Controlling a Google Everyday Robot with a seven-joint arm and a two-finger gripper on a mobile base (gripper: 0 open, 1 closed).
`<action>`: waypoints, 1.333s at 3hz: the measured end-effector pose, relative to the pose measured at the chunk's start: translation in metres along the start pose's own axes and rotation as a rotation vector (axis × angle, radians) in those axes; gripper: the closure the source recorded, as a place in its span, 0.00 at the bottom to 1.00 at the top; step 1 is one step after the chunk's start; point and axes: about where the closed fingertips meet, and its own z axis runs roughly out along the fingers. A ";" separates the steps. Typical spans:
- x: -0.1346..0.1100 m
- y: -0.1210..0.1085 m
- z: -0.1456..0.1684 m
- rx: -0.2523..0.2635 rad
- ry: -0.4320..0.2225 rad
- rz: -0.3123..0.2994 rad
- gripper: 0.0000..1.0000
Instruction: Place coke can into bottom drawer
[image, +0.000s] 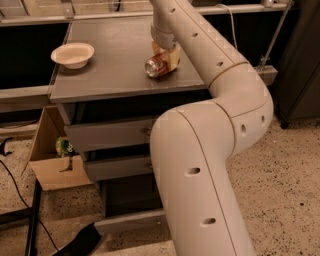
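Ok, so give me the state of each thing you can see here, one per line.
Small red-orange soda can: lying on its side on the grey cabinet top.
Lowest grey drawer: pulled out, dark interior showing.
White bowl: upright, nothing visible inside.
Claw: down at the can.
Brown cardboard box: open-topped, on the floor.
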 end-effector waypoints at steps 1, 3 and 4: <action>-0.009 -0.003 -0.019 0.035 -0.016 -0.008 1.00; -0.033 0.024 -0.063 0.166 -0.111 0.036 1.00; -0.050 0.051 -0.078 0.256 -0.192 0.102 1.00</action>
